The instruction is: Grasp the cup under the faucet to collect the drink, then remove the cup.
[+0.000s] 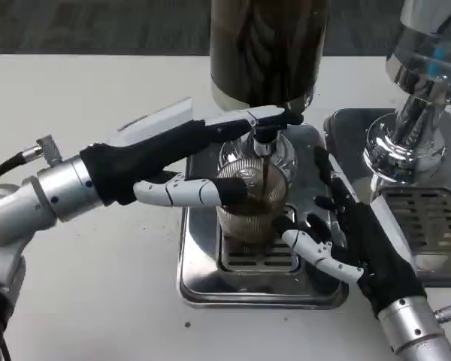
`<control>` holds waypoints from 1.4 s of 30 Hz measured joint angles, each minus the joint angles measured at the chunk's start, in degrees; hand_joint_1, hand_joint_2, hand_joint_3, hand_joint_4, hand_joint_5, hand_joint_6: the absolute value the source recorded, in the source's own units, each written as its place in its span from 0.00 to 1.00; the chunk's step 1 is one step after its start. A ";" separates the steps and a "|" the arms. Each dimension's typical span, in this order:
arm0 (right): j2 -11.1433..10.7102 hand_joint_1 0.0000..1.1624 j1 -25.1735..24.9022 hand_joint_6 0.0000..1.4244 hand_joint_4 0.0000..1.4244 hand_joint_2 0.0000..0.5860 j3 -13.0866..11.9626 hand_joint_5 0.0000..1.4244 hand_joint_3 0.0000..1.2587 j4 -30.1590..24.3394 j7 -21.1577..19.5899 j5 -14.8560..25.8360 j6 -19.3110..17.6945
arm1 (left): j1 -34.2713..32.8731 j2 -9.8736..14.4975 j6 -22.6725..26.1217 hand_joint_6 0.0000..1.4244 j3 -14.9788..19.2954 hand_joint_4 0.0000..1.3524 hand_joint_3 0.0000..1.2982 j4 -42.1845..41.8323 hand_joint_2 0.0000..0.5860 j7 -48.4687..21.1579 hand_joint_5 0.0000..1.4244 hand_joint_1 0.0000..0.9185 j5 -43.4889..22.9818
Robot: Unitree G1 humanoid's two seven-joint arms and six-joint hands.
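A ribbed glass cup [252,213] stands on the steel drip tray [199,274] under the faucet [264,141]. A thin dark stream runs from the faucet into the cup, which is partly filled. My left hand [177,162] reaches in from the left. Its upper fingers [267,117] lie stretched across the faucet's top, and its lower finger hovers above the cup's left rim. My right hand [349,241] is just right of the cup with spread fingers. Its fingertips [301,242] are close to the cup's lower right side, and I cannot tell whether they touch it.
The dark drink tank [267,49] rises above the faucet. A second chrome machine [413,105] stands at the right on its own grated tray [428,218]. Bare white table [98,286] lies to the left and front.
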 measured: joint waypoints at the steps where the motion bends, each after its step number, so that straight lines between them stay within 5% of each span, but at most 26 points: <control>1: 0.03 0.51 -0.14 0.09 0.00 0.40 0.00 0.00 0.01 0.04 0.08 0.05 0.00 | 0.00 0.01 0.00 0.03 0.00 0.01 0.10 0.00 0.21 0.00 0.04 0.00 0.00; 42: 1.53 0.48 -5.28 0.09 0.00 0.40 0.07 0.01 0.03 6.35 4.12 3.66 -1.42 | 0.68 -0.06 2.54 0.04 1.42 0.02 0.11 0.03 0.18 -1.02 0.05 0.00 -3.34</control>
